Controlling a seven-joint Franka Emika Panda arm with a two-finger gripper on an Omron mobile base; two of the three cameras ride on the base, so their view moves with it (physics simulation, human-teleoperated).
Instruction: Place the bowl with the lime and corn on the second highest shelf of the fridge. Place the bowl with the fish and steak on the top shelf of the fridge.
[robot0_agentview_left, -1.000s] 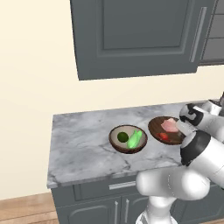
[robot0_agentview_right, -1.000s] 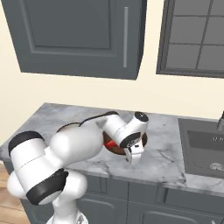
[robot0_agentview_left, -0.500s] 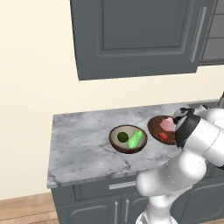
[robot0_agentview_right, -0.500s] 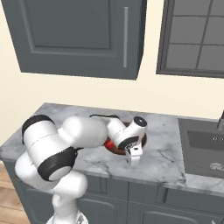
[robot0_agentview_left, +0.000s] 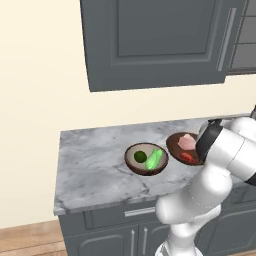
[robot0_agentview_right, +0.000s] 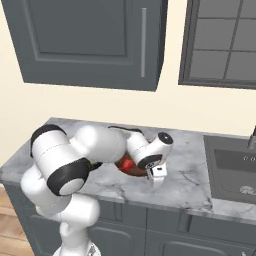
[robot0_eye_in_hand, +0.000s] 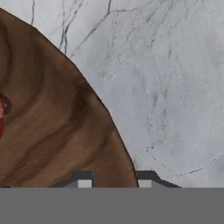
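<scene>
A brown bowl (robot0_agentview_left: 146, 159) on the marble counter holds the dark green lime (robot0_agentview_left: 140, 156) and the light-green corn (robot0_agentview_left: 154, 159). To its right a second brown bowl (robot0_agentview_left: 173, 144) carries pink fish (robot0_agentview_left: 186, 142) and red steak (robot0_agentview_left: 187, 157), and my arm covers its right side. My gripper (robot0_agentview_right: 154, 176) points down at this bowl's (robot0_agentview_right: 129, 165) right rim. In the hand view the gripper (robot0_eye_in_hand: 114, 181) is open. Its fingertips (robot0_eye_in_hand: 85, 180) stand on either side of the rim of the wooden bowl (robot0_eye_in_hand: 52, 122). A sliver of steak (robot0_eye_in_hand: 2, 109) shows at the left edge. The fridge is out of view.
A sink (robot0_agentview_right: 230, 170) with a faucet (robot0_agentview_right: 251, 140) lies to the right of the bowls. Dark wall cabinets (robot0_agentview_left: 155, 40) hang above the counter (robot0_agentview_left: 90, 165). The counter's front edge runs just below the bowls, with drawers underneath.
My arm's elbow and forearm have swung round over the counter while the hand stayed at the fish-and-steak bowl's rim. The lime-and-corn bowl sits where it was; the fish-and-steak bowl has shifted slightly left.
</scene>
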